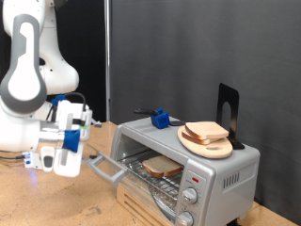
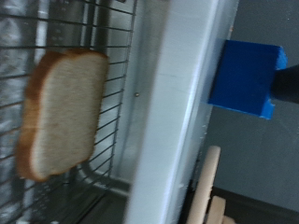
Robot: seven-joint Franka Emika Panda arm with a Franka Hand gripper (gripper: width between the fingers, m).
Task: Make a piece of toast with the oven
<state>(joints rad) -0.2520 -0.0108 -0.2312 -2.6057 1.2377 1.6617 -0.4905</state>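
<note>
The piece of toast [image 1: 162, 167] lies flat on the wire rack [image 1: 153, 177] inside the oven [image 1: 193, 166], and we get it again up close in the wrist view [image 2: 61, 114], crust dark along its edge. Nearest us in the exterior view, the gripper [image 1: 68, 151] hangs at the view's left, just beside the half-open door [image 1: 107, 169]; its jaws are wide open, and nothing shows between them. So the slice looks loaded and the door is half open. The risk, as we judge it: the hand sits close to that door edge, so a careless sweep could knock it or jolt the rack and slide the bread. Farther back, on the oven's top, a round board [image 1: 207, 144] carries two stacked slices [image 1: 205, 132], with a blue block [image 1: 161, 119] beyond; a hard bump might shake those too.
</note>
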